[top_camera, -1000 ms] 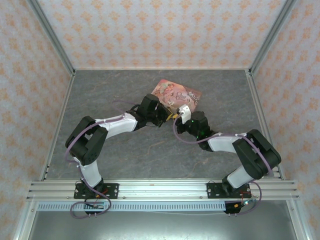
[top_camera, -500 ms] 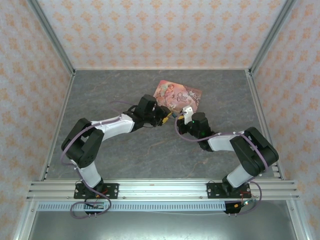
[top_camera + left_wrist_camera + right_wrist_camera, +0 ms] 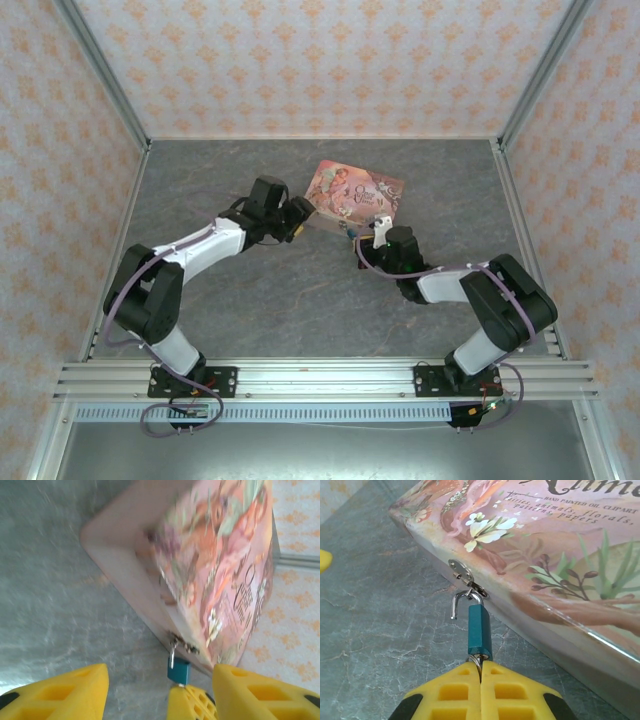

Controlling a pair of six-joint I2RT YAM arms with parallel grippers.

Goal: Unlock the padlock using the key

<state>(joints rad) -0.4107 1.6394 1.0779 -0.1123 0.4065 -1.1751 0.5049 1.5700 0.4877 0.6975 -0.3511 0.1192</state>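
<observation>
Item: pink illustrated tin (image 3: 560, 545), lid printing, right wrist view. At 1 o'clock stood large dark script, cut off by the frame edge and not readable whole. Just beneath it, small capitals read "HAND PAINTED OIL CLIPART". Below those, italic lines read "animals, florals," and "patterns, papers". In the left wrist view the same lid carried script lettering toward 3 o'clock, too blurred to read. Nothing else legible was found.

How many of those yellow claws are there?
2. The left gripper is open beside the pink tin's corner; the right gripper is shut on the key under the teal padlock hooked to that tin.
</observation>
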